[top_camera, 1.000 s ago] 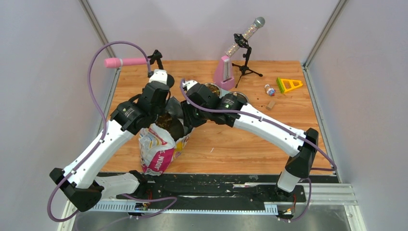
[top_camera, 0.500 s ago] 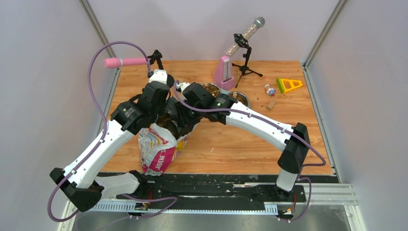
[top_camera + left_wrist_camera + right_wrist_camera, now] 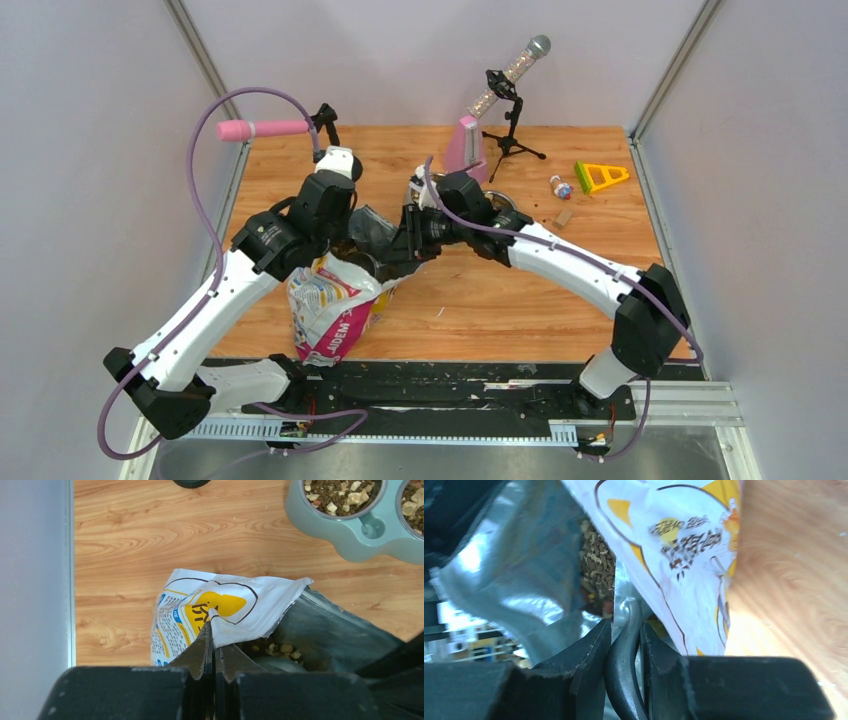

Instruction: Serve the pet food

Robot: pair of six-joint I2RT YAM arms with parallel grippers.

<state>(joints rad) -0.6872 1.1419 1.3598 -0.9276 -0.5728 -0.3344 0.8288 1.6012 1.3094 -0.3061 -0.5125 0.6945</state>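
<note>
The printed bag (image 3: 335,305) stands open near the table's front. My left gripper (image 3: 214,630) is shut on the bag's (image 3: 235,605) white top edge and holds the mouth open. Pet food (image 3: 277,649) shows inside, brown bits with paler chunks. My right gripper (image 3: 625,625) is at the bag's mouth, shut on a dark grey curved scoop handle (image 3: 624,655). The scoop's far end reaches toward the pet food (image 3: 599,565) and shows in the bag's mouth. More pet food (image 3: 340,492) fills the teal double bowl (image 3: 350,535) beyond the bag.
At the back stand a pink cylinder (image 3: 250,129) on a stand, a pink wedge-shaped holder (image 3: 465,150) and a tripod with a clear tube (image 3: 510,75). A yellow triangle (image 3: 600,177), small bottle (image 3: 561,186) and wooden block (image 3: 563,216) lie back right.
My right wrist has swung to the right and now covers most of the bowls, its gripper still at the bag's mouth. The bag's top has leaned slightly. The left arm has held still.
</note>
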